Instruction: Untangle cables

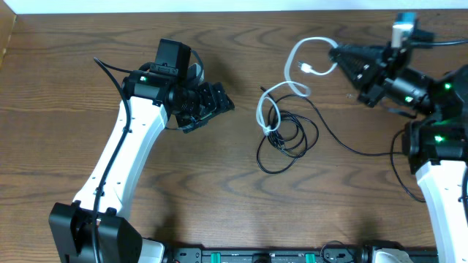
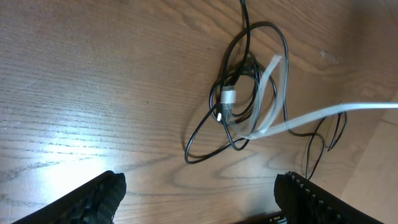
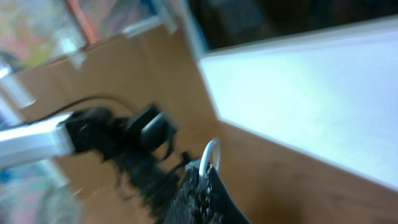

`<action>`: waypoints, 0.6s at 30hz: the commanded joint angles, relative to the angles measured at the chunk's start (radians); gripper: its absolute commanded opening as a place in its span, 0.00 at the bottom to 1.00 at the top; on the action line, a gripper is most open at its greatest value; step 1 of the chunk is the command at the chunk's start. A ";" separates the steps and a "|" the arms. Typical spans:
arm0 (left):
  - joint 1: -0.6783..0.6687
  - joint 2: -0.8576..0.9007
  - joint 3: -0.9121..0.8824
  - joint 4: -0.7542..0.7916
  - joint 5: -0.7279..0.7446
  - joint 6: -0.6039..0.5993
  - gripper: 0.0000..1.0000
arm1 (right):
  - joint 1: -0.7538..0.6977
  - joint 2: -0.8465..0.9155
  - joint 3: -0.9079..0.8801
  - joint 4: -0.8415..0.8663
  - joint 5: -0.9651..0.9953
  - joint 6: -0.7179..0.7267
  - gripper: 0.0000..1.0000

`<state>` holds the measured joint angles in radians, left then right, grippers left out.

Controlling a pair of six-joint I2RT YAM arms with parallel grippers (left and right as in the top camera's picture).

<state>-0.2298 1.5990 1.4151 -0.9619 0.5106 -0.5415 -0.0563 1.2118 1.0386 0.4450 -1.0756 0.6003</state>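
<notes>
Both jaws point inward: left arm's (image 1: 121,157) wide, right arm's (image 1: 442,190) pinching white cable (image 1: 293,55).

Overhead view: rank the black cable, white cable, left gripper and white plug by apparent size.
1. black cable, widest sprawl.
2. white cable.
3. left gripper; raised nearer the camera, so its rank against the white cable is unsure.
4. white plug, clearly smallest.

White cable (image 2: 323,112): short, thin, looped. Its upper end is pinched in the closed right gripper (image 1: 337,52), and its white plug (image 1: 309,69) lies free near that. Black cable (image 1: 284,142): longer, in loose flat coils, lying beneath the white one's lower loop, tail trailing right.
</notes>
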 commanded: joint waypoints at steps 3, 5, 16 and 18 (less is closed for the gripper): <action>0.004 0.002 0.004 -0.001 -0.007 0.018 0.82 | -0.109 -0.023 0.011 0.071 0.246 0.061 0.01; 0.004 0.002 0.004 -0.001 -0.007 0.018 0.82 | -0.180 -0.023 0.011 0.041 0.342 0.061 0.01; 0.004 0.002 0.004 -0.002 -0.007 0.019 0.82 | -0.517 -0.022 0.011 -0.254 0.735 -0.063 0.01; 0.003 0.002 0.004 -0.002 -0.006 0.032 0.82 | -0.547 -0.018 0.011 -0.315 0.827 -0.113 0.01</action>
<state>-0.2298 1.5990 1.4151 -0.9615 0.5106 -0.5411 -0.5545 1.2030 1.0389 0.1837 -0.4488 0.5842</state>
